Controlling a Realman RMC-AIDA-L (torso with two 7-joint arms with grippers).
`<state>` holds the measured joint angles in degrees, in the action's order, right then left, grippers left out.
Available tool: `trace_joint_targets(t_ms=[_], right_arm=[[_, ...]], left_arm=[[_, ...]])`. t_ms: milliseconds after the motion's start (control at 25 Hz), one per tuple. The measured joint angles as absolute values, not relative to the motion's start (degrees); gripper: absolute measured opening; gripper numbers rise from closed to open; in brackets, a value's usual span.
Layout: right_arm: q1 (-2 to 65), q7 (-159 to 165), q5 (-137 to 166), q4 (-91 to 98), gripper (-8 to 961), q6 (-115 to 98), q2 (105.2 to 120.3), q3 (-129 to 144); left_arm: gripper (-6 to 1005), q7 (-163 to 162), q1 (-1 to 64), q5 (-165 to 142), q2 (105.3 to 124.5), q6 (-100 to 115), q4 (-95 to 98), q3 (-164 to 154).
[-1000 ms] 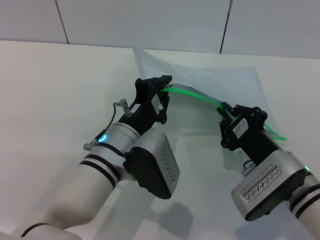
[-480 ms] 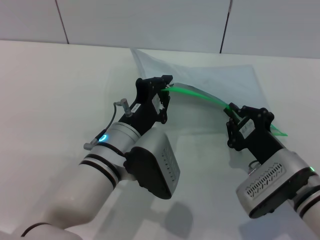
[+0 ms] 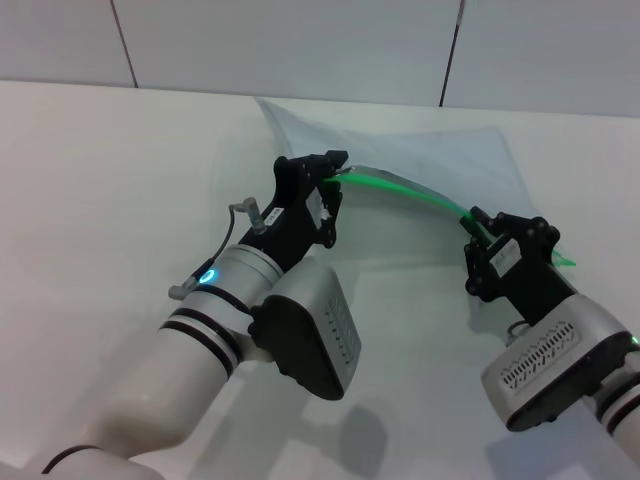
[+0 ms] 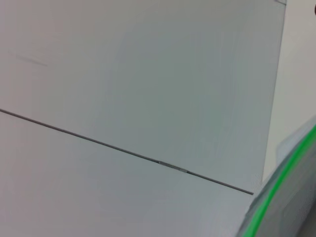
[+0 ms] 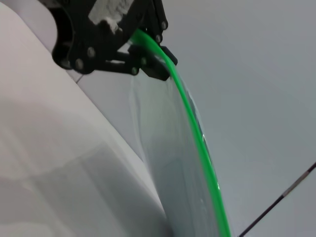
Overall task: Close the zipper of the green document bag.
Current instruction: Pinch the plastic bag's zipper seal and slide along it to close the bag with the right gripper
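Note:
The green document bag [image 3: 440, 150] lies on the white table, a translucent pale pouch whose near edge is lifted. Its zipper [image 3: 400, 188] is a bright green strip arching between my two grippers. At the strip's left end my left gripper [image 3: 335, 170] is shut on it. Farther right along the strip my right gripper [image 3: 478, 222] is shut on it too, and a short green tail [image 3: 562, 261] pokes out beyond. The slider is hidden in the right fingers. The right wrist view shows the zipper [image 5: 197, 133] running up to the left gripper [image 5: 143, 42]. In the left wrist view the zipper [image 4: 276, 182] crosses a corner.
A white table [image 3: 110, 170] spreads to the left and in front of the arms. A tiled wall [image 3: 300, 40] rises behind the bag. Both forearms fill the near part of the head view.
My right gripper has slid to the right along the green zipper, away from the left gripper. The strip between them is longer and flatter. The left gripper has stayed in place.

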<state>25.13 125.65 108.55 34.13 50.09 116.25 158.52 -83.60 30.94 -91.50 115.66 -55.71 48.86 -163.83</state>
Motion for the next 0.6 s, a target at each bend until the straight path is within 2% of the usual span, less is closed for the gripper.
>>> trace_joint_targets(t_ms=[600], right_arm=[[25.14,128.38,106.27,31.04,78,50.1,116.28,158.5]], left_arm=[[182,-83.46,30.94,-91.58,115.66,-55.72,48.86,-163.83]])
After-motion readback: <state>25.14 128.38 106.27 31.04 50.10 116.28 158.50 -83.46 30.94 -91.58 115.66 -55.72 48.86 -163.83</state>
